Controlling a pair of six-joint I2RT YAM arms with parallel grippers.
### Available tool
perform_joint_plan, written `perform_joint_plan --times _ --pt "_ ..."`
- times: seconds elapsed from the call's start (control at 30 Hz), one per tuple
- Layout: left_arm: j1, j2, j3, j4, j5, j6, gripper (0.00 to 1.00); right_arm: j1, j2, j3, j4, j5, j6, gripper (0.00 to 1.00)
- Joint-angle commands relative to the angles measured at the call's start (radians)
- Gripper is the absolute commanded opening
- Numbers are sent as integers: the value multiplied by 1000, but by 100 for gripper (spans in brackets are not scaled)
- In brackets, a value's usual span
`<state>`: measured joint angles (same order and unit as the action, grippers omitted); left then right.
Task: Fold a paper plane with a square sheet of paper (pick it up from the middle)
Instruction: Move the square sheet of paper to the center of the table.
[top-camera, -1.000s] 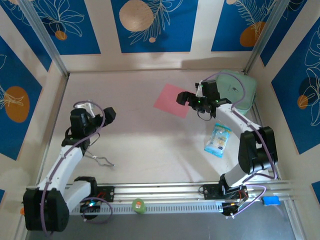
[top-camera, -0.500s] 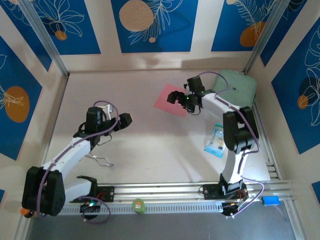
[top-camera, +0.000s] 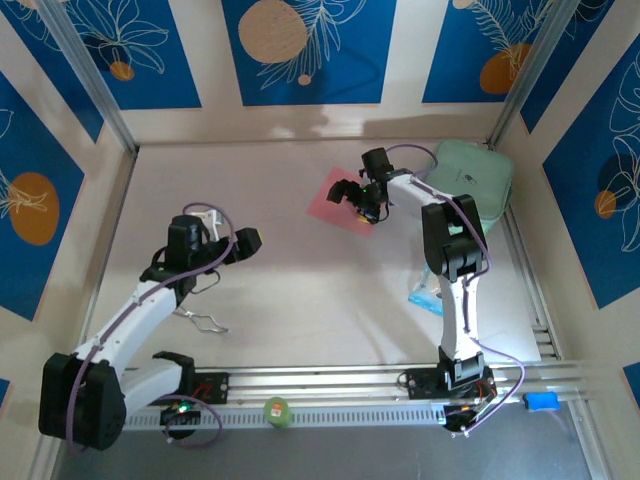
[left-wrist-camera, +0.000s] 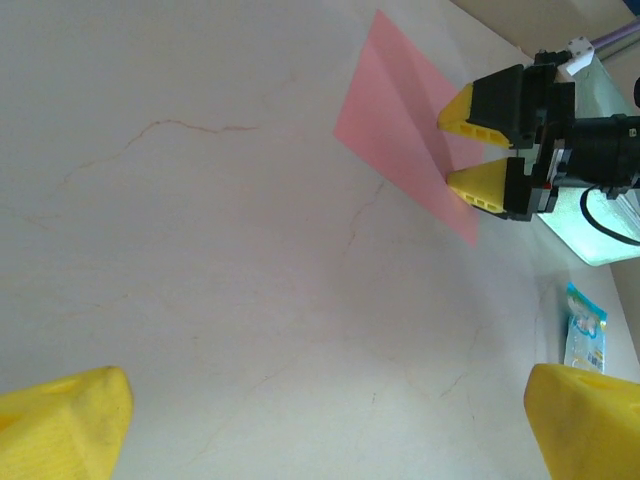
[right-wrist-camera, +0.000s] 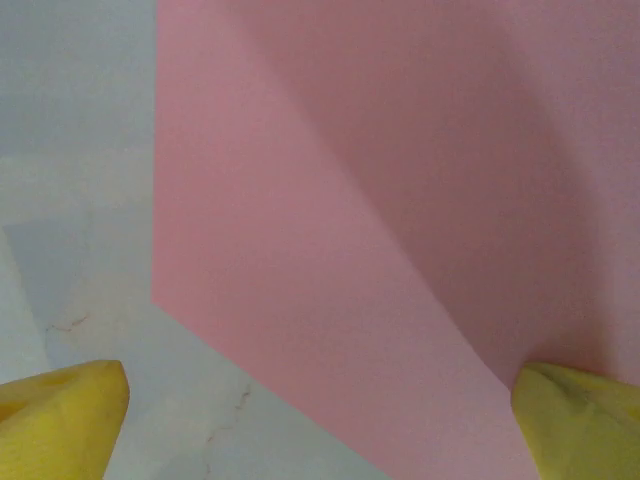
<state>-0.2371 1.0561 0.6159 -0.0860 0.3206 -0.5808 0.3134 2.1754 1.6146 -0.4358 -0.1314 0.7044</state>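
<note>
Square sheet of paper (top-camera: 330, 197) lies on the tabletop (top-camera: 300, 290) in the upper centre of the top view, near the mint-green case (top-camera: 480, 175). Right gripper (top-camera: 352, 203) is positioned over the sheet's right-hand part, jaws fully spread, holding nothing. Left gripper (top-camera: 243, 242), centre left and well apart from the sheet, is also wide open and empty.

Square sheet of paper (top-camera: 325, 200), right edge beneath the right gripper (top-camera: 352, 202).
</note>
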Motion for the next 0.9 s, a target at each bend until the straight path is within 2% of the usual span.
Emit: perform_joint_plan --times 0.0,0.33,0.6,0.73,0.87 --pt "-1 -26 27 -27 -28 24 100 13 3 -23 -58 -53 -5 100" --pt "-1 -81 11 -33 -47 39 100 72 -129 -264 -34 -83 -115 100" --pt "8 -121 -25 -24 -86 45 100 193 -284 -486 31 -153 -193 99" --pt "13 -123 -36 -7 -85 37 100 225 -366 -513 66 -154 -193 98" --pt "16 -95 -25 -1 -63 23 100 216 -399 -498 134 -122 -113 99"
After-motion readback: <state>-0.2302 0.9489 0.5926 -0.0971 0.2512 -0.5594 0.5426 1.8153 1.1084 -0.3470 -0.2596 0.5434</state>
